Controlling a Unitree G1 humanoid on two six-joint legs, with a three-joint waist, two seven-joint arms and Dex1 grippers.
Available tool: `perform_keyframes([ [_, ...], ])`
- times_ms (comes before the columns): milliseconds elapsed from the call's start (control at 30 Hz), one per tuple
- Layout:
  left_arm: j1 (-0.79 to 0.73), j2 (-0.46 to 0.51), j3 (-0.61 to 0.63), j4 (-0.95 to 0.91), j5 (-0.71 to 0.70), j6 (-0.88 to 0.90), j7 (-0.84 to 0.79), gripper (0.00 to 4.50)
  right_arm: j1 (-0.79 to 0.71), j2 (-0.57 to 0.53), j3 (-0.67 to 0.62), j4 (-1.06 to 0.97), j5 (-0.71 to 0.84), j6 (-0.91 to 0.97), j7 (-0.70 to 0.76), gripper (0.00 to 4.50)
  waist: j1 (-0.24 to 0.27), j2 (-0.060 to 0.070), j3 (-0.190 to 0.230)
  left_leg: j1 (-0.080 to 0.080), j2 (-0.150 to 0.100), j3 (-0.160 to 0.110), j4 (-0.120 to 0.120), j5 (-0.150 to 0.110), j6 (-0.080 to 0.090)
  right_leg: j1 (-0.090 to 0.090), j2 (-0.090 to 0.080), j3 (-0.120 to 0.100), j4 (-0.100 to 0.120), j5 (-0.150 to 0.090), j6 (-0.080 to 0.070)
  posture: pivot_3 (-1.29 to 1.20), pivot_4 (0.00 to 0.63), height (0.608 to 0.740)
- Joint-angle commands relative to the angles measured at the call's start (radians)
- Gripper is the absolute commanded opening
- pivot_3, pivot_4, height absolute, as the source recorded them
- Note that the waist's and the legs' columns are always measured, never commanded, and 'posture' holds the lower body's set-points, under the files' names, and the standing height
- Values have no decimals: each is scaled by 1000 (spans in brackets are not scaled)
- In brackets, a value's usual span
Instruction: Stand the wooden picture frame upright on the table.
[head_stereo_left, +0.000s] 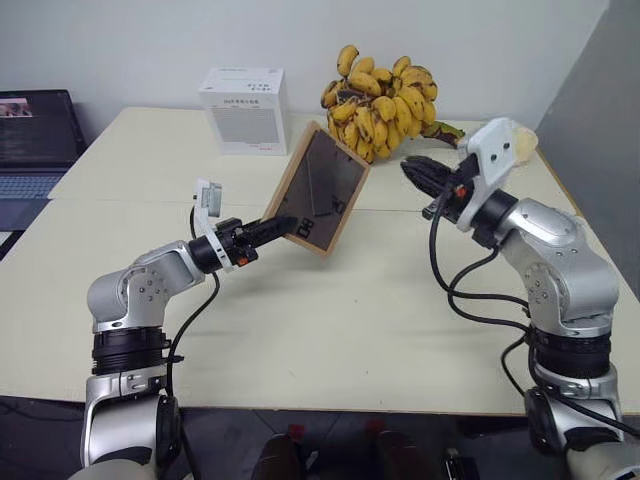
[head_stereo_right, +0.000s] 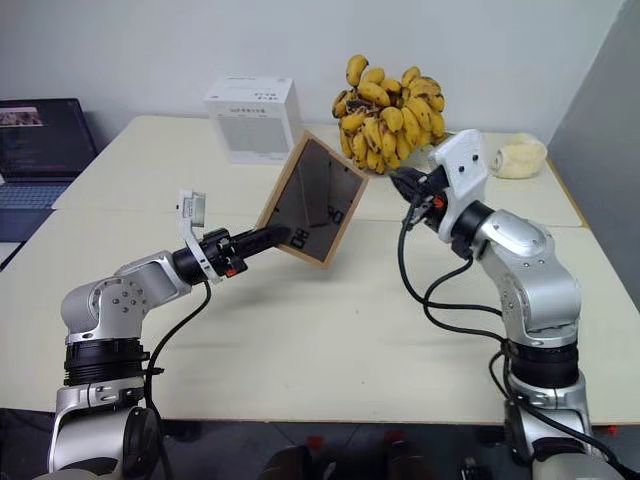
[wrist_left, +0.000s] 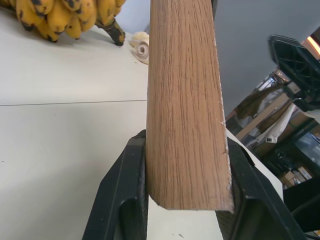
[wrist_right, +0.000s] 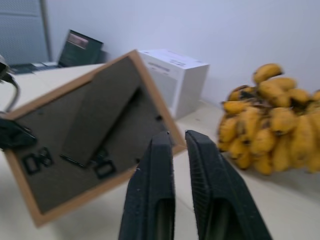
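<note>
The wooden picture frame (head_stereo_left: 325, 185) hangs tilted above the table (head_stereo_left: 300, 330), its dark back and fold-out stand (wrist_right: 102, 117) turned toward me. My left gripper (head_stereo_left: 285, 225) is shut on the frame's lower left edge; in the left wrist view the black fingers (wrist_left: 127, 195) clamp both faces of the light wood (wrist_left: 185, 125). My right gripper (head_stereo_left: 415, 170) is raised just to the right of the frame, apart from it. Its fingers (wrist_right: 155, 190) stand a narrow gap apart with nothing between them.
A big bunch of bananas (head_stereo_left: 385, 100) lies at the back of the table, right behind the frame. A white box (head_stereo_left: 243, 110) stands to its left, and a pale cream object (head_stereo_right: 520, 155) lies at the far right. An open laptop (head_stereo_left: 35, 140) sits off the table's left side.
</note>
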Motion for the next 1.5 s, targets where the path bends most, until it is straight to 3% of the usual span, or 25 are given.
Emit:
perform_keyframes([
  [33, -2, 6, 3, -118, -72, 28, -9, 1291, -32, 7, 29, -34, 15, 0, -21, 1542, 0, 0, 0, 0, 0, 0, 0, 0, 0, 0, 0, 0, 0, 0, 0, 0, 150, 740],
  [67, 3, 9, 1, -136, -81, 38, -9, 1291, -31, 11, 41, -29, 14, -5, -20, 1754, 0, 0, 0, 0, 0, 0, 0, 0, 0, 0, 0, 0, 0, 0, 0, 0, 150, 740],
  [300, 42, 29, 1, -230, -138, 85, -7, 1291, -42, 51, 69, 22, 30, -56, -18, 1754, -4, 0, 0, 0, 0, 0, 0, 0, 0, 0, 0, 0, 0, 0, 0, 0, 150, 740],
  [400, 48, 37, 7, -238, -149, 91, 3, 1291, -48, 63, 59, 40, 40, -66, -21, 2146, -5, 0, 0, 0, 1, 0, 0, 0, 0, 0, 0, 0, 1, 0, 0, 0, 150, 740],
  [567, 54, 46, 11, -237, -154, 94, 7, 1291, -55, 60, 70, 40, 56, -61, -21, 3276, -4, 0, 0, 0, 0, 0, 0, 0, 0, 0, 0, 0, 1, 0, 0, 0, 150, 740],
  [1000, -9, 28, -34, -122, -92, 28, -3, 1291, -87, 124, 63, -19, 152, 26, -97, 3276, -4, 0, 0, 0, 1, 0, 0, 0, 0, 0, 0, -1, 1, 0, 0, 0, 150, 740],
  [1233, -75, 17, -66, 26, -17, -54, -13, 1291, -77, 119, 48, -41, 167, 45, -132, 3276, -3, 0, 0, 0, 0, 0, 0, 0, 0, 0, 0, -1, 1, 0, 0, 0, 150, 740],
  [1500, -117, 18, -58, 68, -18, -58, -24, 1291, -55, 92, 59, -20, 150, 25, -139, 3276, -3, 0, 0, 0, 1, 0, 0, 0, 0, -1, 0, -1, 1, 0, 0, 0, 150, 740],
])
